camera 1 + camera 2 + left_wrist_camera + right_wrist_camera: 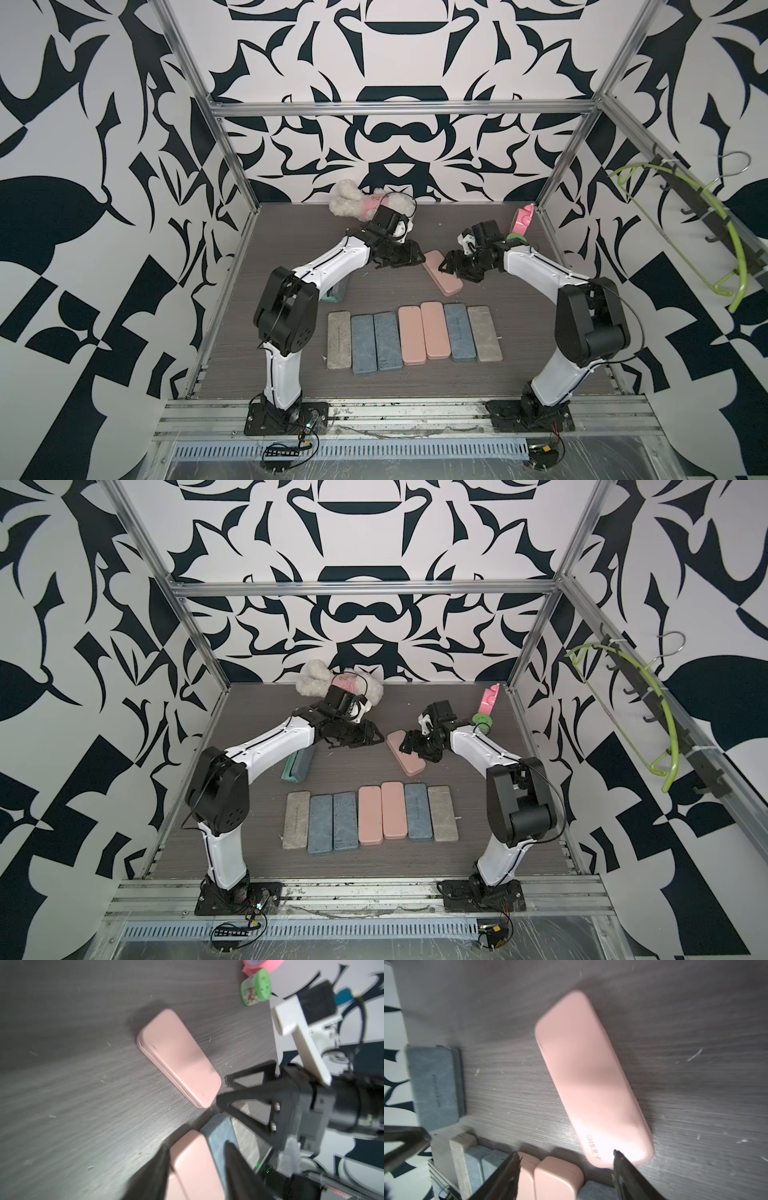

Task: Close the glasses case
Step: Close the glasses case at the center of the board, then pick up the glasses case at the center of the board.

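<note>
Right wrist view: the pink glasses case [591,1084] is seen lying flat on the grey table [695,1022] with its lid down. Only a thin seam is shown along its edge in the left wrist view, so the closing is judged done for this case. It is placed at an angle near the middle of the table, between the two arms and beyond the row of seven shut cases [434,330]. The left gripper [197,1145] and the right gripper [566,1152] are both seen with fingers spread and nothing between them, close to the case, one at each side. A teal case [297,762] at the left appears ajar and may be left to shut, but it is partly covered by the left forearm. The left wrist view is somewhat blurred, but the right one is clear enough to show the pink lid shut.
</note>
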Robot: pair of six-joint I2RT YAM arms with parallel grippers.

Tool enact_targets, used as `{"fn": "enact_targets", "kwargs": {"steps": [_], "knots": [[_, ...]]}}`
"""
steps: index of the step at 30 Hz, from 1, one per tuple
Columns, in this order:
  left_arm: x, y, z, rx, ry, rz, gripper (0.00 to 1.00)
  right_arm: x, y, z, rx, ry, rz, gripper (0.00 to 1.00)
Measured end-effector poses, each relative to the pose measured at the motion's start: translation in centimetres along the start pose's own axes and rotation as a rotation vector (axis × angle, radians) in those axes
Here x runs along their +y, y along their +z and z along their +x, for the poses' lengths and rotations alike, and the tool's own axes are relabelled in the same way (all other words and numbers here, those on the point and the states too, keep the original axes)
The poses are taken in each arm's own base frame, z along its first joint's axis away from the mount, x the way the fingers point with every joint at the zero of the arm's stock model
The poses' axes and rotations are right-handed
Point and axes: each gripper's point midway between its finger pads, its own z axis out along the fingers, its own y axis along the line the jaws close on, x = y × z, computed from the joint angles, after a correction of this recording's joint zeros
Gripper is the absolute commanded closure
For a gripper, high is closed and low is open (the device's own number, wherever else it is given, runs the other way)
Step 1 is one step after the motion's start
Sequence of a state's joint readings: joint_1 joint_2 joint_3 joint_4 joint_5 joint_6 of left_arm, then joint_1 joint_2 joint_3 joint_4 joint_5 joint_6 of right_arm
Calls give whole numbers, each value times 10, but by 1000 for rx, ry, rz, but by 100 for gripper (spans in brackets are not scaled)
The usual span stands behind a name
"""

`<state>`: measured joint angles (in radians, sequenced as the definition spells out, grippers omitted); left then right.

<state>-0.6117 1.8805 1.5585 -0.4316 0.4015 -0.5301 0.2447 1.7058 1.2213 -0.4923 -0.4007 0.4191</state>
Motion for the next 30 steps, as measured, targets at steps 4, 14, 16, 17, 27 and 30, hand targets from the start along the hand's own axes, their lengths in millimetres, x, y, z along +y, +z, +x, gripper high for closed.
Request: {"fn": "enact_targets", "kwargs": {"steps": [4, 14, 16, 17, 27, 30], "knots": [[-18, -37, -6, -77, 34, 12, 8, 2, -12, -16, -34, -96, 46, 7], [19, -121, 6, -236, -25, -64, 2, -9, 18, -15, 50, -323, 200, 5], [34, -123, 7, -245, -48, -93, 2, -7, 32, -9, 90, -376, 222, 5], [39, -122, 8, -243, -56, -102, 2, -6, 38, -7, 105, -398, 231, 5], [54, -115, 11, -222, -98, -100, 3, -14, 67, -14, 153, -505, 348, 5], [55, -116, 8, -232, -103, -97, 3, -20, 69, -15, 158, -517, 382, 6]]}}
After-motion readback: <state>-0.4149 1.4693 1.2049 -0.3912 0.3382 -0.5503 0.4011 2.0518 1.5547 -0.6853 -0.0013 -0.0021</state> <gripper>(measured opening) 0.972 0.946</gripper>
